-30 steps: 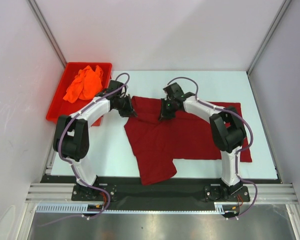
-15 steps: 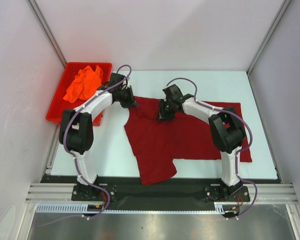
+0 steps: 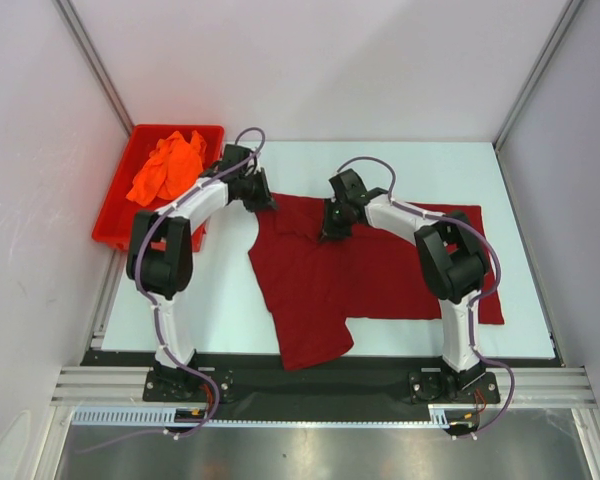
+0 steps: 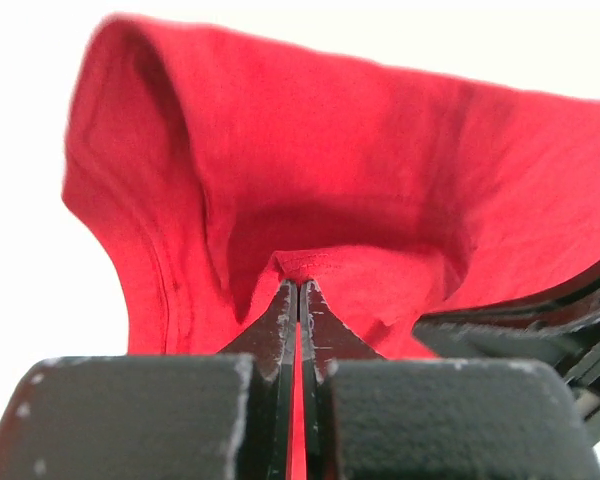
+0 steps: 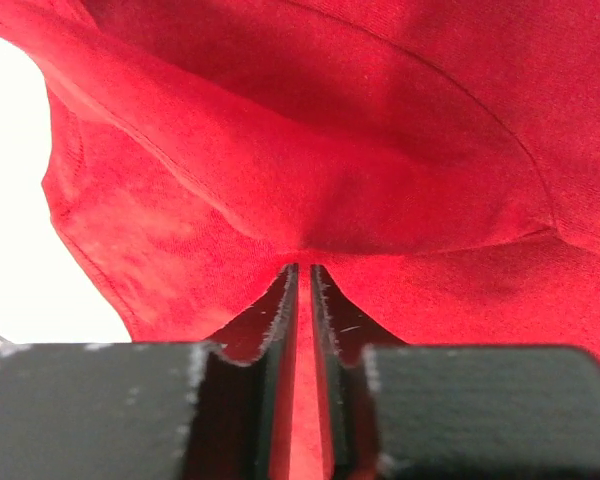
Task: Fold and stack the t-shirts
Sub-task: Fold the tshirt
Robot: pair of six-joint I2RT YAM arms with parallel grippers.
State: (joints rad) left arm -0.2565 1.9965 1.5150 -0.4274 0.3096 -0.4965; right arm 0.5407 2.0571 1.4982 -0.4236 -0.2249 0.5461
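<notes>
The maroon t-shirt lies spread and creased on the white table, one part hanging toward the near edge. My left gripper is at its far left corner, shut on a pinch of the cloth; the tips meet with red fabric between them. My right gripper sits on the shirt's upper middle, just at the edge of a raised fold of the same shirt, its tips a sliver apart with no cloth between them. The orange t-shirt lies crumpled in the bin.
A red plastic bin stands at the far left of the table, just beside my left arm. White walls with metal posts close in the back and sides. A black rail runs along the near edge.
My left gripper has moved toward the back of the table, drawing a pinch of the shirt with it. The right gripper has stayed in about the same place on the shirt.
</notes>
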